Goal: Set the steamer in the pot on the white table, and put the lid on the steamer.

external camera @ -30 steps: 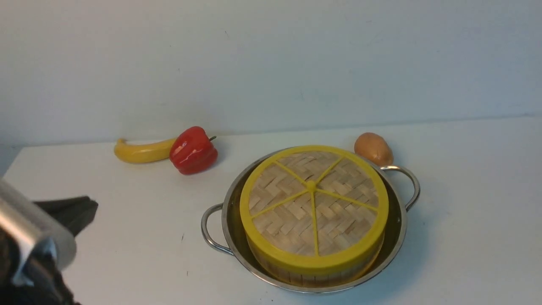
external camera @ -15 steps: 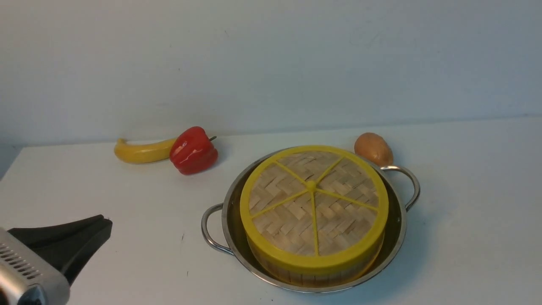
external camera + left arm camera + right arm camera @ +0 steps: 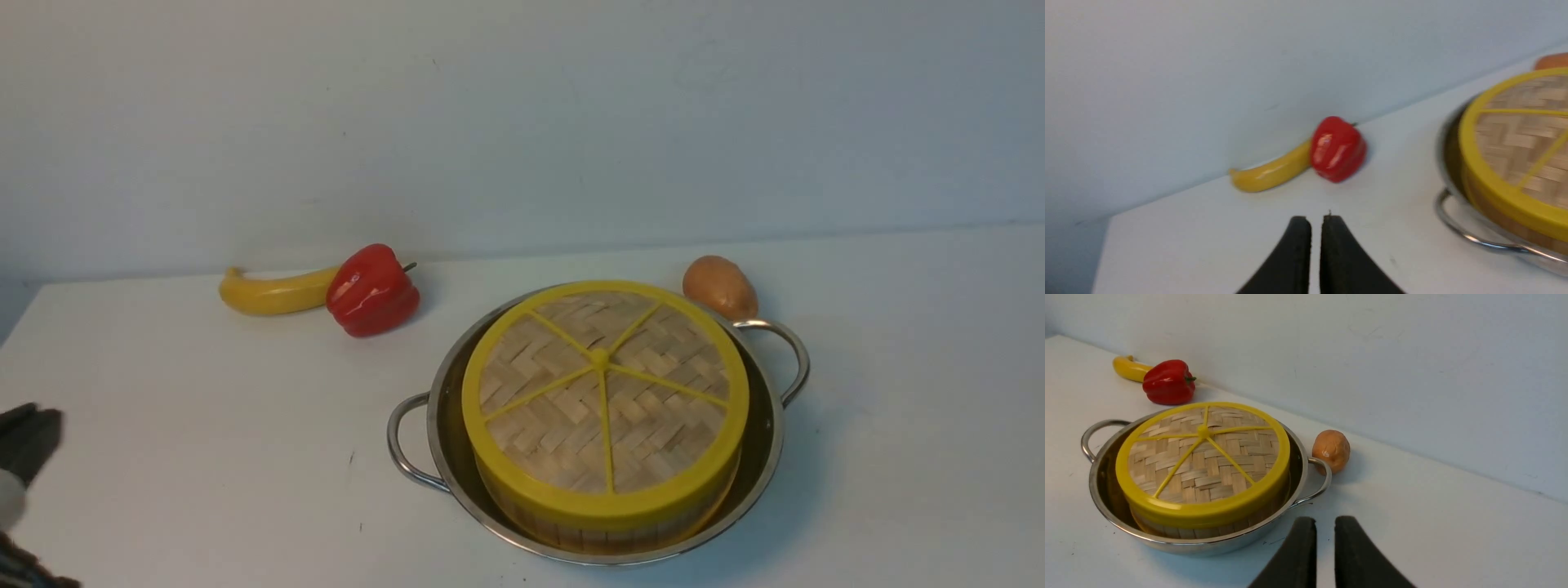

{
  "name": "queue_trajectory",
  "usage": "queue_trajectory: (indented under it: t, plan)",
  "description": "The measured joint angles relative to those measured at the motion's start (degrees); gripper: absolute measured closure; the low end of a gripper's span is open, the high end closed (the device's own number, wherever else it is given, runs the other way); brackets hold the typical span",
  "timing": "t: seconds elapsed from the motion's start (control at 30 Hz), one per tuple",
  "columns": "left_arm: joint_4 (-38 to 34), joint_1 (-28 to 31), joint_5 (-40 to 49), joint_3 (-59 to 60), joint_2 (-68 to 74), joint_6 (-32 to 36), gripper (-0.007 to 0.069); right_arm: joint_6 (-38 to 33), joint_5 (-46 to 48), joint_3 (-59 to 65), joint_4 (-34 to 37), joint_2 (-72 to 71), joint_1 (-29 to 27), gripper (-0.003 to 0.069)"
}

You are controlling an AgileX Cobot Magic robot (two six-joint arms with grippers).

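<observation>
on the pot [image 3: 767,457], the lid [image 3: 604,400] caps my steamer [image 3: 571,531]. my left gripper [image 3: 1316,222] has drawn back; both grippers look barely parted, empty. probably finished.

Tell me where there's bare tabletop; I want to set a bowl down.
Free: the white table right of the pot, and the stretch left of it, in front of the banana and red pepper. Crowded: the potato sits right by the pot's far handle, and the left tool is at the left edge.
</observation>
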Motion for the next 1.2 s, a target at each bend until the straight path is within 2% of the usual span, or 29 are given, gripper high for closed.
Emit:
queue_trajectory:
  t: [0.03, 0.07, 0.13, 0.3, 0.63, 0.9, 1.2]
  plan:
    - [-0.04, 4.05, 0.43, 0.46, -2.87, 0.0, 0.0594, 0.0, 0.0, 0.0, 0.42, 0.0, 0.0, 0.0557]
    - [-0.09, 5.11, 0.62, 0.53, -3.64, 0.0, 0.0594, 0.0, 0.0, 0.0, 0.72, 0.0, 0.0, 0.0554]
    - [-0.21, 10.86, 2.43, 0.58, -7.91, 0.0, 0.0594, 0.02, 0.0, 0.0, 1.28, 0.0, 0.0, 0.0544]
    - [0.29, 15.64, 5.08, 0.58, -13.69, 0.0, 0.0593, 0.07, -0.06, 0.0, 1.33, 0.0, 0.0, 0.0522]
    - [0.28, 16.13, 5.42, 1.63, -14.21, 0.02, 0.0573, 0.09, -0.12, 0.0, 1.33, 0.0, 0.0, 0.0482]
    - [-5.82, 16.13, -0.18, 14.5, -17.09, 0.21, 0.0561, 0.09, -0.12, 0.0, 1.54, 0.0, 0.0, 0.0458]
    - [-11.06, 16.13, -0.36, 25.71, -22.5, 0.73, 0.054, 0.09, -0.17, 0.0, 1.54, 0.0, 0.0, 0.0435]
